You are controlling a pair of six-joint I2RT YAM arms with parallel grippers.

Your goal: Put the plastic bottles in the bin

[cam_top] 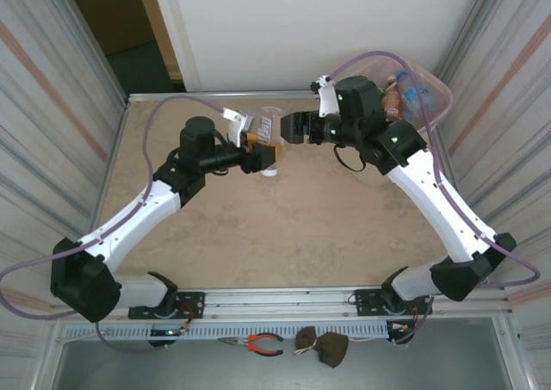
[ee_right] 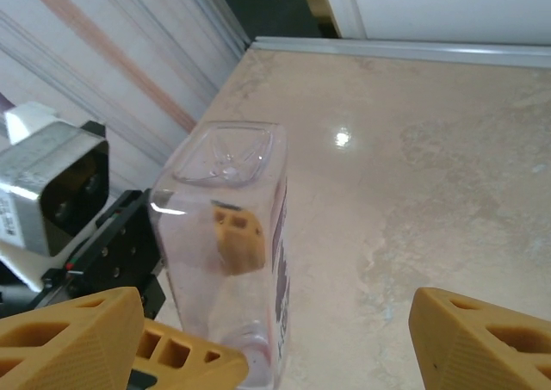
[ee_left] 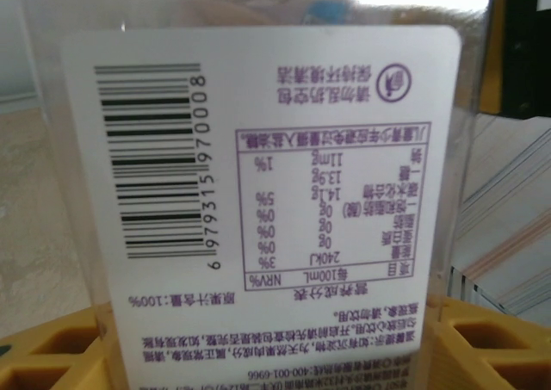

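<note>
The left gripper [cam_top: 261, 153] is clamped on a clear plastic bottle [cam_top: 269, 130] just above the centre of the top view, and the bottle's white label [ee_left: 258, 201] faces the left wrist camera. The right gripper [cam_top: 294, 128] stands immediately right of the bottle, its fingers [ee_right: 77, 338] spread wide. The bin [cam_top: 437, 87] occupies the upper right corner and holds other bottles [cam_top: 403, 93].

Your left arm [cam_top: 142, 207] reaches forward and inward over the worktop. The left end effector [cam_top: 261, 153] is clamped on a clear bottle [cam_top: 269, 130], with its yellow fingers [ee_left: 486, 347] against both sides. Your right arm [cam_top: 435, 196] bends in from the far right. The right end effector [cam_top: 291, 128] faces the left one, fingers [ee_right: 77, 334] spread wide.
</note>
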